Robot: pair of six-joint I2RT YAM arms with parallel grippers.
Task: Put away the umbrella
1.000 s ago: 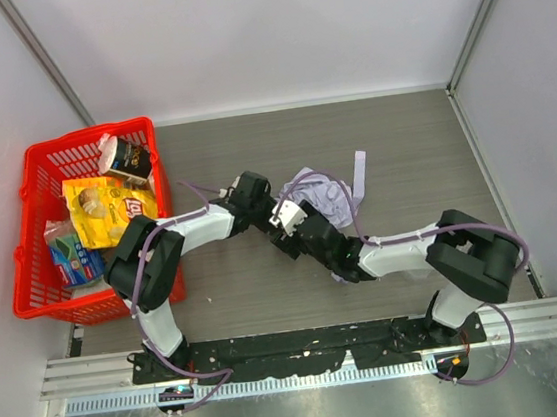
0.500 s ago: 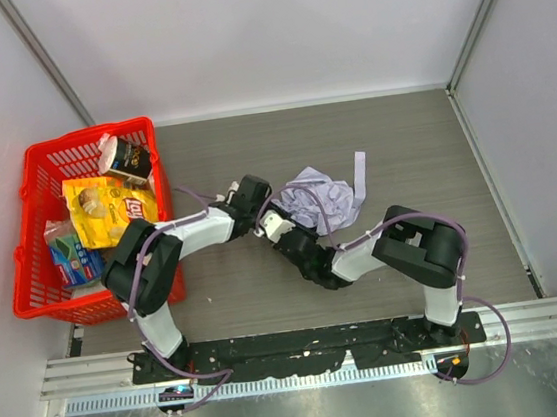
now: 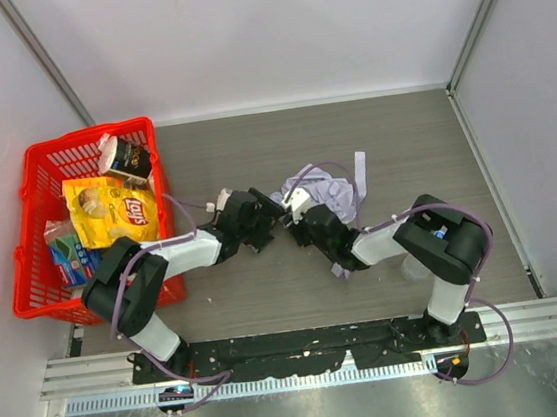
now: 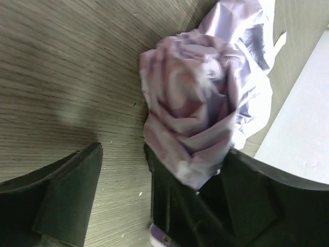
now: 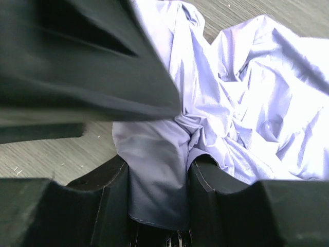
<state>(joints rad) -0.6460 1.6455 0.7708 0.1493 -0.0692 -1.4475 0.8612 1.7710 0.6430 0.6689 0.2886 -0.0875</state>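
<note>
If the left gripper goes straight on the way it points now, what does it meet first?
Probably the umbrella, bunched just ahead of the left gripper; depth is unclear.

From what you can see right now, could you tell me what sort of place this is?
Probably a robot test cell: two arms bolted to a rail at the near edge of the table, plain white walls closing it in, and a red basket of snacks plus an umbrella as props.

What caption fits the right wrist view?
Right gripper pinching a fold of the crumpled pale lavender-grey fabric umbrella.
</note>
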